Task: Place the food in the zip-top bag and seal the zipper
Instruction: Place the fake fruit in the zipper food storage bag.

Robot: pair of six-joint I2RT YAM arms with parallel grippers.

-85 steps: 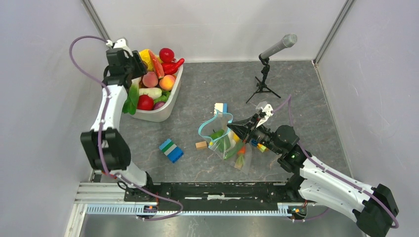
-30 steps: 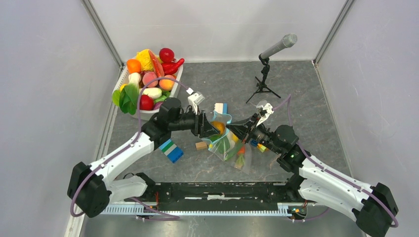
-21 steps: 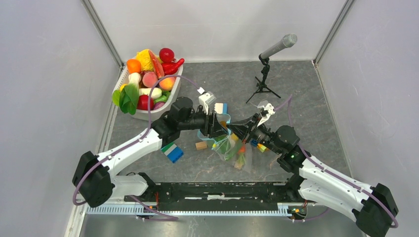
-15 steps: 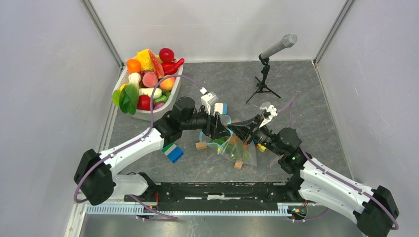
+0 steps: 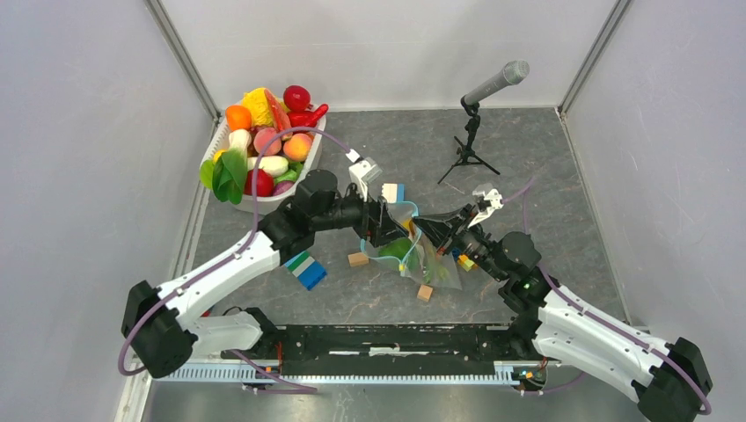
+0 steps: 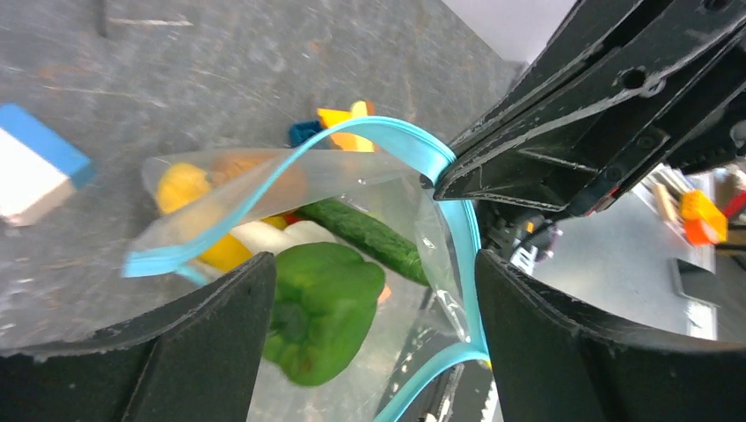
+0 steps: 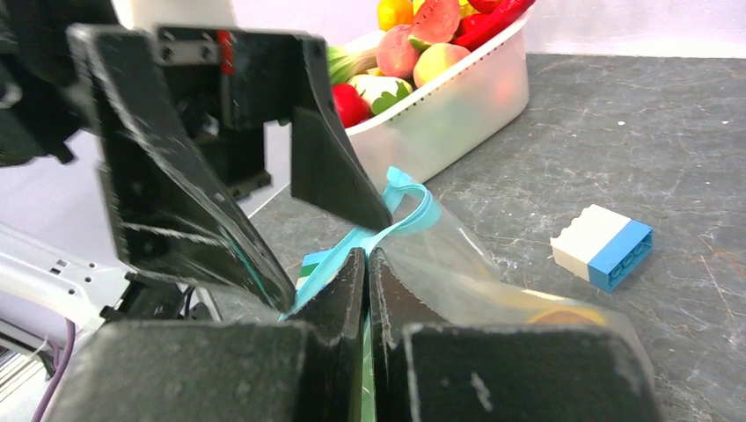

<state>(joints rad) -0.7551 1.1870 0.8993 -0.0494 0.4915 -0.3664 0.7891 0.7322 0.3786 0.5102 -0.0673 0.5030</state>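
The clear zip-top bag hangs mid-table with its mouth held up. My right gripper is shut on the bag's rim by the light blue zipper. My left gripper stands open at the bag's mouth, nothing between its fingers. Inside the bag lie a green pepper, a cucumber and a yellow piece. More food is heaped in the white tub at the back left.
A microphone on a small tripod stands at the back right. A blue and white block lies just behind the bag. Blue-green-white blocks and two tan cubes lie near the bag's front.
The left arm swung from the tub to the bag's mouth with an orange fruit, and its jaws have widened and no longer hold it. The right gripper has lifted the bag slightly.
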